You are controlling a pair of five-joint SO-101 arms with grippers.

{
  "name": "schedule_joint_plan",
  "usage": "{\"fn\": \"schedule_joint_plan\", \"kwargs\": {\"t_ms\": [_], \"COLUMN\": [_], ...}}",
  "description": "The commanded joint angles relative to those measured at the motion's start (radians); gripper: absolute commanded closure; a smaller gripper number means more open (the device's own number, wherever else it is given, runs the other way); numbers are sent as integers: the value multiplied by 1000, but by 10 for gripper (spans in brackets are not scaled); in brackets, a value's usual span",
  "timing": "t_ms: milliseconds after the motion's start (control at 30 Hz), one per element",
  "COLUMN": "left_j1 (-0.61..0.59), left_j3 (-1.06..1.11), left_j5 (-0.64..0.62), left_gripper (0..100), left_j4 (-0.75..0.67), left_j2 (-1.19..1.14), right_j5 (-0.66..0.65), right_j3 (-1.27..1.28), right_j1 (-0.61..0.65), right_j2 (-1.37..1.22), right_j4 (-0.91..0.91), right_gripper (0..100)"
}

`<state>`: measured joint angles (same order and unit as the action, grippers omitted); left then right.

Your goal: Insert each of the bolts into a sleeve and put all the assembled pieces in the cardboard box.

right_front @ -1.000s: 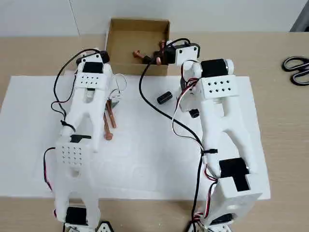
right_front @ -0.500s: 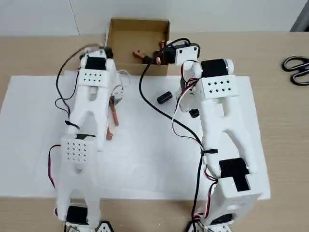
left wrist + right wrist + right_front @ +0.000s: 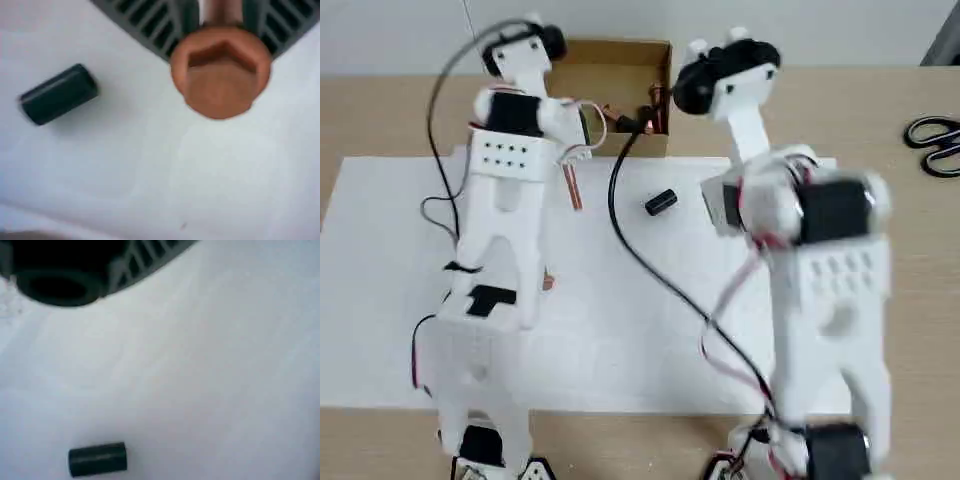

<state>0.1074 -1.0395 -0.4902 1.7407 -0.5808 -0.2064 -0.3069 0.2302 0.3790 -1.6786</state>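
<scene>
My left gripper (image 3: 570, 165) is shut on a copper bolt (image 3: 573, 187), which hangs off the white sheet near the cardboard box (image 3: 560, 75). In the left wrist view the bolt's hex head (image 3: 220, 75) faces the camera between the jaws. A loose black sleeve (image 3: 661, 201) lies on the sheet between the arms, and the left wrist view catches the same sleeve (image 3: 57, 100). My right gripper (image 3: 60, 275) is shut on a second black sleeve (image 3: 60, 287), raised over the sheet, with the loose sleeve (image 3: 97, 459) below it. Another bolt (image 3: 547, 283) peeks out beside the left arm.
Assembled copper pieces (image 3: 620, 118) lie in the box against its near wall. A black cable (image 3: 620, 200) runs across the white sheet (image 3: 620, 330). Scissors (image 3: 935, 135) lie at the table's far right.
Both arms have risen. The left one lifted a bolt off the sheet and carried it toward the box. The right one swung up with the small sleeve that lay by its fingers.
</scene>
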Motion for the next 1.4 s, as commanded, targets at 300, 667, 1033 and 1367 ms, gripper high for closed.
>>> {"fn": "schedule_joint_plan", "kwargs": {"t_ms": [300,667,1033,1367], "left_j1": [262,269,301,420], "left_j3": [213,716,1178,1437], "left_j5": [86,91,89,89], "left_gripper": [995,995,995,995], "left_j4": [12,-170,-612,-910], "left_j2": [695,991,1254,1254], "right_j5": [2,187,285,334], "right_j3": [264,1023,1606,1749], "right_j1": [-4,2,18,180], "right_j2": [498,921,1388,1397], "right_j4": [-15,472,792,901], "right_gripper": [995,994,995,995]}}
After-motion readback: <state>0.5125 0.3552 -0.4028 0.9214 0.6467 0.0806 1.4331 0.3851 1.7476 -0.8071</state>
